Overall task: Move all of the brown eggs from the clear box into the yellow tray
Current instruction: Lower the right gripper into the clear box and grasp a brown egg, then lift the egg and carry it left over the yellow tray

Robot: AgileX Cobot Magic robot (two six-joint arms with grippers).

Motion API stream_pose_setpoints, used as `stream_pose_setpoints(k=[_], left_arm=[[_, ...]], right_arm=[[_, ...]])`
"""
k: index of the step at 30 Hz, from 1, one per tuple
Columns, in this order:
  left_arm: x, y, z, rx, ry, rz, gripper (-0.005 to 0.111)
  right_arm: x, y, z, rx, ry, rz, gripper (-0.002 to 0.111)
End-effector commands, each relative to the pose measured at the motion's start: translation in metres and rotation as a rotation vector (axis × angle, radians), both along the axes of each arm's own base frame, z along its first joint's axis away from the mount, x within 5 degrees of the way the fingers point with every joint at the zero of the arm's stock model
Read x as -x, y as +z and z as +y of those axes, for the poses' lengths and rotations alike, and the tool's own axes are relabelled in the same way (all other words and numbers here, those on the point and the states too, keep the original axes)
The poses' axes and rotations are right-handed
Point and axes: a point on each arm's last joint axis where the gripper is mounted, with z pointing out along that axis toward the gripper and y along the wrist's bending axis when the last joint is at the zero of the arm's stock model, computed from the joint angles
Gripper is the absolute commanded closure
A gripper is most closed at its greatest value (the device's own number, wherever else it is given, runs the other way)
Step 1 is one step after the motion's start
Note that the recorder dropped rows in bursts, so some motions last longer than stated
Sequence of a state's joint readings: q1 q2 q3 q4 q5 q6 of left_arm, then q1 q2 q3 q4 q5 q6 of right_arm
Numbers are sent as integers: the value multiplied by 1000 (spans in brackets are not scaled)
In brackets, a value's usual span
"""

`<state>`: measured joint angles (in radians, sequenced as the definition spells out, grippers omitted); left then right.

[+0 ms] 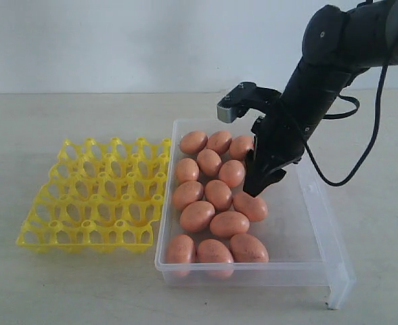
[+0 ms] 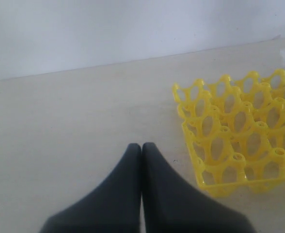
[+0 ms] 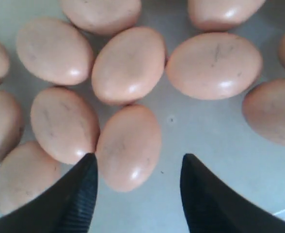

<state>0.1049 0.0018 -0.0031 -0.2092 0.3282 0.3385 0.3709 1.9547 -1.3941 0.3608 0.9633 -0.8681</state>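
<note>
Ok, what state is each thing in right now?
clear box: no lid, partly filled.
brown eggs: all lying loose in it.
yellow tray: empty, beside the box.
right end effector: open, above the eggs.
left end effector: shut, holding nothing.

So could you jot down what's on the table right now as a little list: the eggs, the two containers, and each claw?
brown eggs: about fourteen visible, all lying in the clear box
clear box: just right of the yellow tray in the exterior view
yellow tray: no eggs in it yet
right claw: open, low over the eggs, fingers still above one egg, not closed on it
left claw: shut, holding nothing, over bare table beside the tray
</note>
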Motion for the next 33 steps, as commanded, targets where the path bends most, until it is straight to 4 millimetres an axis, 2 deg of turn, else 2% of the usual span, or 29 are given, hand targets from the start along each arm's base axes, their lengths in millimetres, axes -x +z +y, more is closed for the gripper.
stream_pose_setpoints(k=[1,11,25,27,29,31,33], left_arm=[[0,0,0,15,8,-13,111],[0,0,0,15,8,-13,111],[0,0,0,15,8,-13,111],[0,0,0,15,8,-13,111],[0,0,0,15,8,-13,111],[0,0,0,15,8,-13,111],[0,0,0,15,8,-13,111]], right_arm=[[-1,3,3,-51,-120,8,58],[-4,-35,4,-1,-196,142,58],[-4,-60,4,32,-199,204,59],[-4,-61,4,36,-197,205,68],[-4,-60,4,35,-197,203,85],[-4,-59,4,34,-198,199,107],[-6,-59,4,29,-203,183,108]])
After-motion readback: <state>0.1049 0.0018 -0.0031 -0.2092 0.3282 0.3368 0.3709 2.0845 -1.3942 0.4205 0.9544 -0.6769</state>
